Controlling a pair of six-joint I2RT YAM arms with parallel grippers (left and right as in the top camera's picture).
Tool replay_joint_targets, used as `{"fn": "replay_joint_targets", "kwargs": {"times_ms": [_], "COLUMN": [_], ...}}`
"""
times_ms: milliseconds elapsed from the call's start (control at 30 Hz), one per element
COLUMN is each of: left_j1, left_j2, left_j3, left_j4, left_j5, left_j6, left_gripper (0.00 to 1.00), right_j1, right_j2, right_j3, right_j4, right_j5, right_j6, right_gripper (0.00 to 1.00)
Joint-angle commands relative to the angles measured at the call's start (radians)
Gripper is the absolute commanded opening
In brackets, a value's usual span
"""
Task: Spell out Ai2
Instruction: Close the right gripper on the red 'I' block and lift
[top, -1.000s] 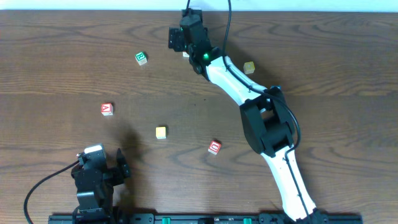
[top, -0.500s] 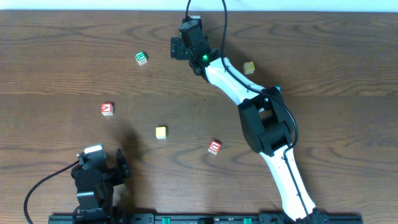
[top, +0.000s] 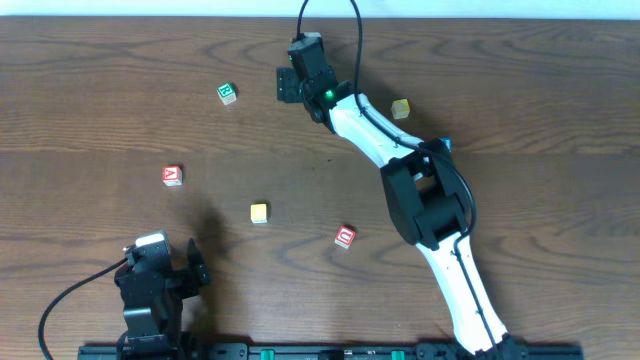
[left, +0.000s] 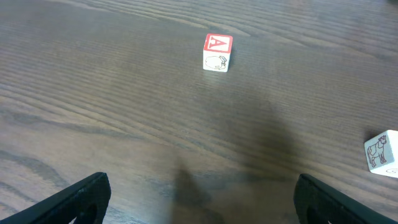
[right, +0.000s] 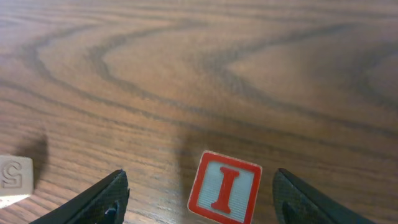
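My right gripper (top: 289, 86) is at the far middle of the table, open. In the right wrist view a red-framed "I" block (right: 225, 186) lies on the wood between its two spread fingers (right: 199, 202), touching neither. The arm hides this block in the overhead view. A red "A" block (top: 172, 175) lies at the left and also shows in the left wrist view (left: 217, 51). A green block (top: 227, 93) lies left of the right gripper. My left gripper (top: 160, 265) is open and empty at the near left (left: 202, 202).
A yellow block (top: 259, 212), a red block (top: 345, 237) and a tan block (top: 401, 108) lie loose on the wood table. A pale block face with an S-like or 2-like figure (right: 13, 177) sits left of the right fingers. A cow-picture block (left: 380, 150) lies right of the left gripper.
The right gripper has moved a little toward the near side and now covers the small pale block seen beside it earlier. The left arm has not moved.
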Motion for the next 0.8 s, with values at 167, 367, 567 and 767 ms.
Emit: {"fn": "replay_joint_targets", "kwargs": {"times_ms": [167,367,567,767], "left_j1": [0.006,0.006,0.006,0.006], "left_j2": [-0.006,-0.006,-0.006,-0.006], "left_j3": [-0.008,-0.008,-0.008,-0.008], "left_j4": [-0.002,-0.002,-0.002,-0.002], "left_j5": [-0.006,-0.006,-0.006,-0.006], "left_j6": [0.003,0.003,0.003,0.003], "left_gripper": [0.96,0.95,0.95,0.95], "right_j1": [0.006,0.004,-0.001,-0.006], "right_j2": [0.033,0.033,0.033,0.033], "right_j3": [0.018,0.018,0.018,0.018], "right_j4": [-0.013,-0.010,-0.008,-0.007], "right_j5": [-0.009,-0.008,0.011,0.018], "right_j6": [-0.009,-0.009,-0.009,-0.009], "right_gripper": [0.62,0.52,0.46,0.40]}}
